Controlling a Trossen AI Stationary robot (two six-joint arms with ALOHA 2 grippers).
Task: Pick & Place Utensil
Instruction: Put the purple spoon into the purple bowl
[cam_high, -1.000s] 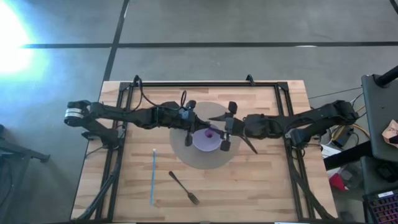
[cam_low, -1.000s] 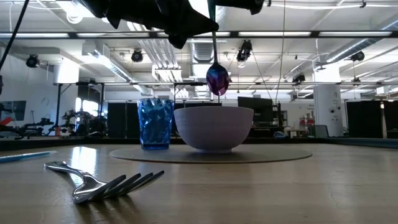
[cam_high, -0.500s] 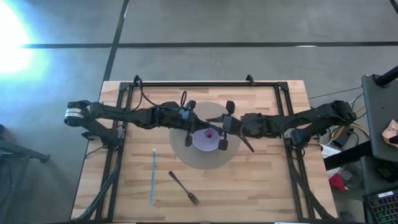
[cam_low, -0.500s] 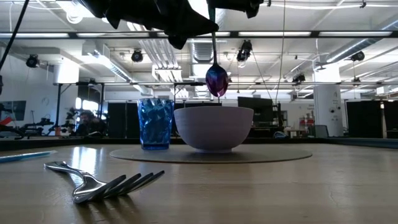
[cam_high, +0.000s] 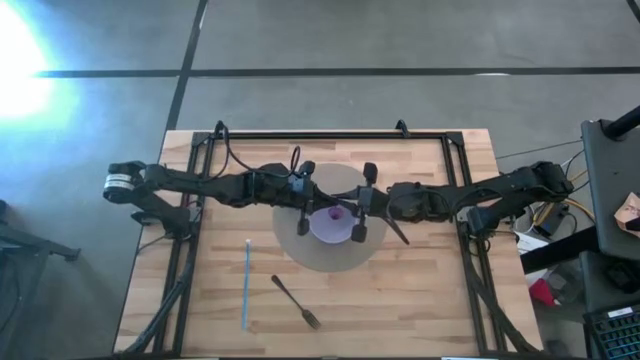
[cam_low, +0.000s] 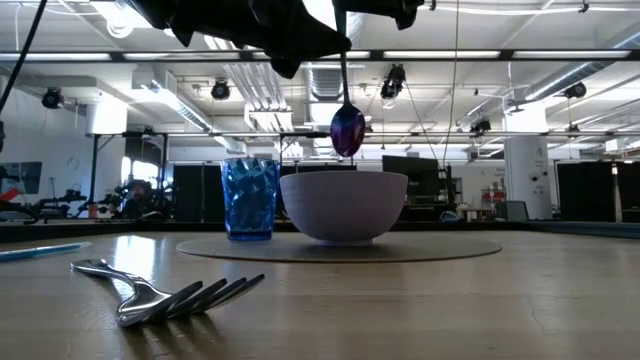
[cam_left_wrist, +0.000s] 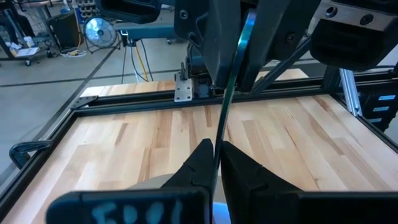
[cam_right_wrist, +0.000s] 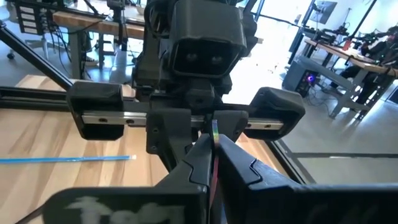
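Right end effector (cam_right_wrist: 213, 163), spread a second ago, now pinches the iridescent metal spoon (cam_low: 347, 128) beside the left end effector (cam_left_wrist: 217, 163) above the lavender bowl (cam_low: 344, 206): handover under way.

Count of things on and over the worktop

One worktop (cam_high: 420, 290) carries one round mat (cam_high: 335, 262), one pale bowl (cam_low: 343, 205), one blue cup (cam_low: 249, 198), one fork (cam_high: 296, 302) and one blue straw (cam_high: 245, 283). One spoon (cam_low: 347, 128) hangs above the bowl. Two arms reach in, so two grippers: the left gripper (cam_left_wrist: 215, 163) and the right gripper (cam_right_wrist: 212, 163), each with two fingers, four in all. That makes three utensil-like pieces, namely spoon, fork and straw, and two vessels, namely bowl and cup.
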